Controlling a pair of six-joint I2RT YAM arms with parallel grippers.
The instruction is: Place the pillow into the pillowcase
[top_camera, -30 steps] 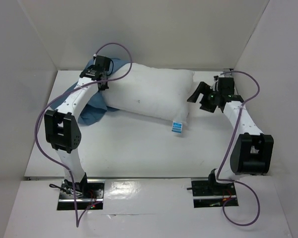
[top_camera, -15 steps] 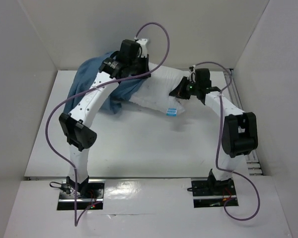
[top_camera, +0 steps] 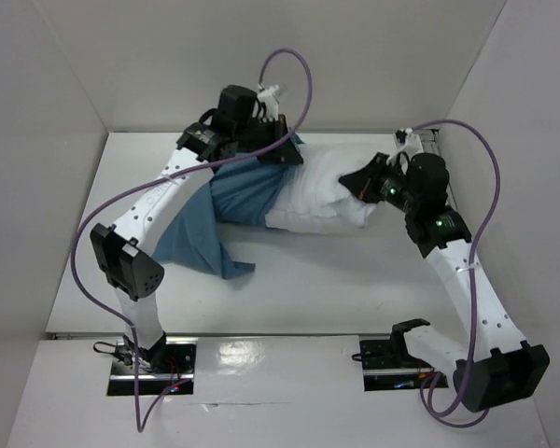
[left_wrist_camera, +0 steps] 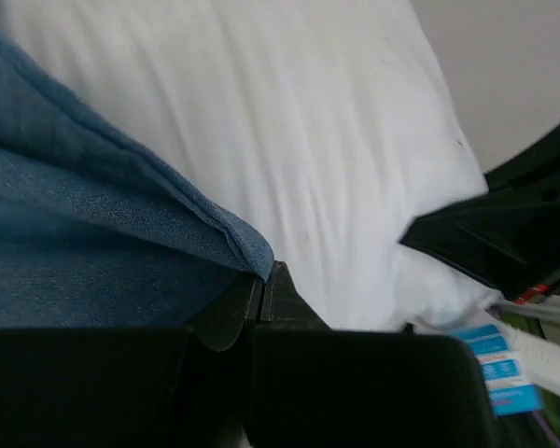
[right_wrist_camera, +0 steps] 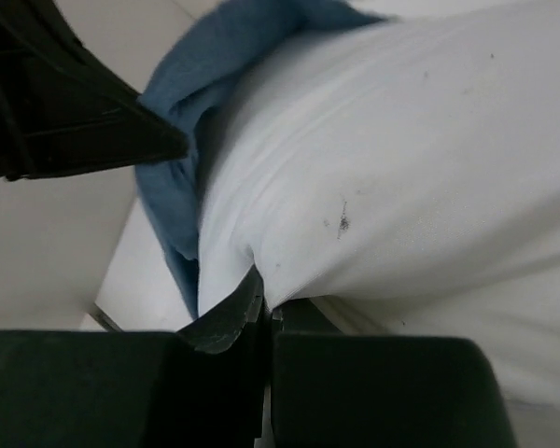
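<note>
Top external: left fingers [left_wrist_camera: 231, 317] clamp wrinkled blue pillowcase [top_camera: 243, 191], right fingers [right_wrist_camera: 226, 325] seemingly pinch white pillow [top_camera: 322, 191].

nothing legible — the blue tag [left_wrist_camera: 493, 369] is blurred.

White table [top_camera: 308, 280], walled on the left, far and right sides. Pillow [top_camera: 322, 191] is held up over the far middle, off the surface, between the two grippers. Pillowcase [top_camera: 196, 245] covers the pillow's left end, loose tail draped onto the table at left, corner pointing near-centre. Left base plate [top_camera: 152, 362] and right base plate [top_camera: 399, 362] on the near ledge.
</note>
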